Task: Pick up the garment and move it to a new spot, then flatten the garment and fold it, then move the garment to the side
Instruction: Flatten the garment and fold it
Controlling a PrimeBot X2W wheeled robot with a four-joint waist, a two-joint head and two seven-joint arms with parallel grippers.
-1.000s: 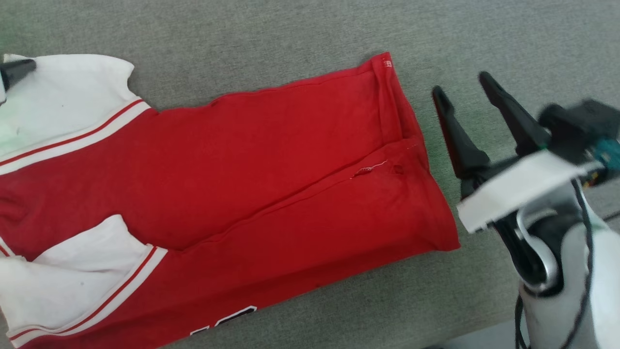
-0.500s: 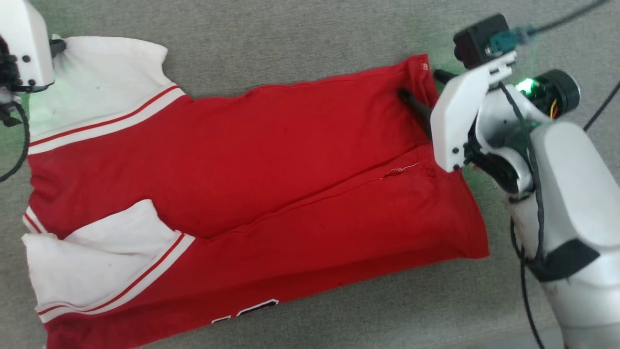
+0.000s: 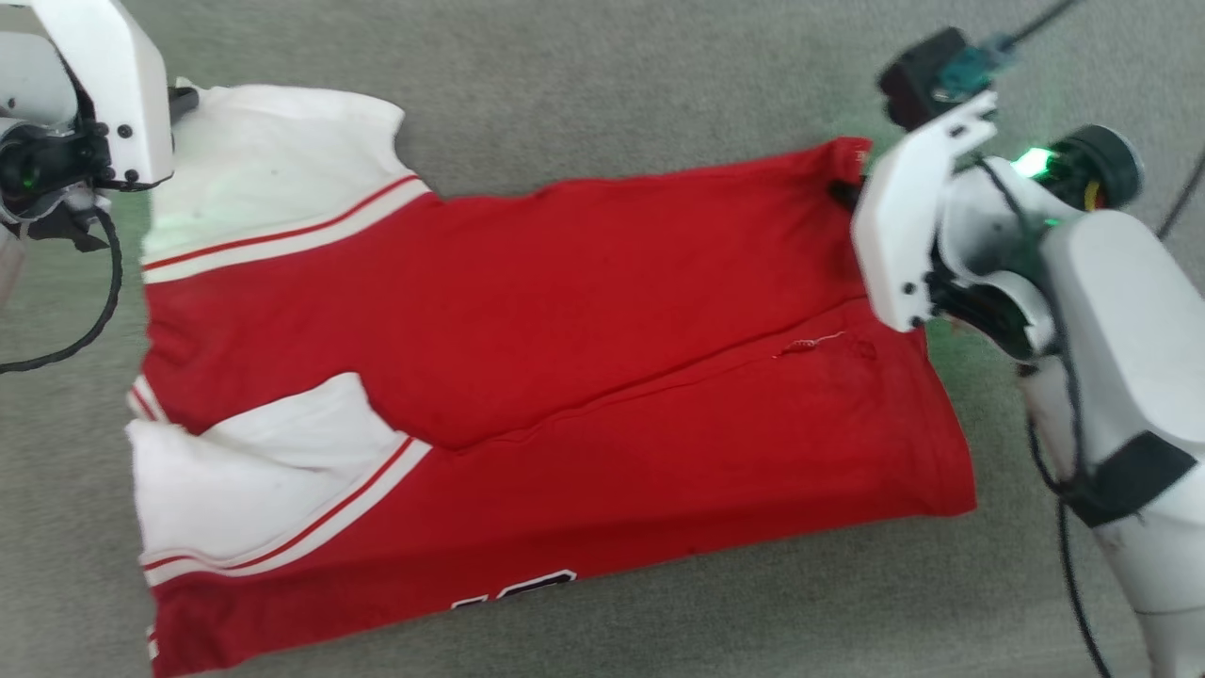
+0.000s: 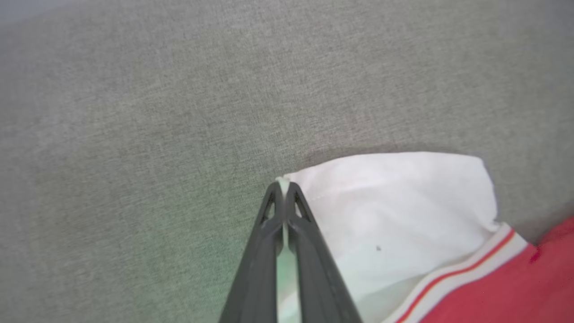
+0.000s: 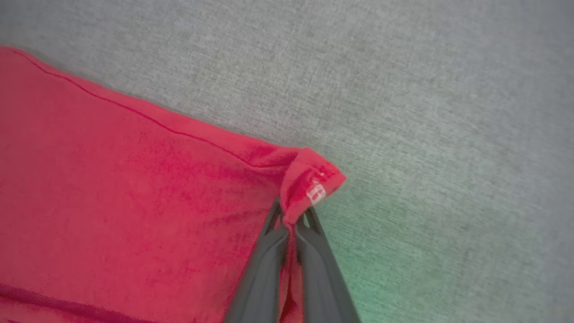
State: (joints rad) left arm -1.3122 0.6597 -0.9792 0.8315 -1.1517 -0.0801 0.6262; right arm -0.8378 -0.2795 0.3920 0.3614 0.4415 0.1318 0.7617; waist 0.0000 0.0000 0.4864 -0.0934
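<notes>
The garment [image 3: 565,330], a red jersey with white sleeves, lies folded lengthwise on the grey cloth surface [image 3: 612,85], with part of a black number showing at its near edge. My left gripper [image 4: 283,186] is shut on the far corner of the white sleeve [image 4: 394,215]. In the head view the left gripper [image 3: 182,97] is mostly hidden behind its white wrist mount at the upper left. My right gripper [image 5: 290,215] is shut on the far corner of the red hem [image 5: 309,179], which bunches up between the fingers. From the head, the right gripper [image 3: 841,193] shows at the hem's far end.
Bare grey surface [image 3: 659,621] lies all around the garment, far and near. A black cable [image 3: 94,311] loops down from the left wrist, and cables [image 3: 1064,527] hang along the right forearm.
The right gripper came from the right, went over the hem's far corner and shut on it. The left gripper shut on the sleeve corner. The head camera shifted, so the garment sits further right.
</notes>
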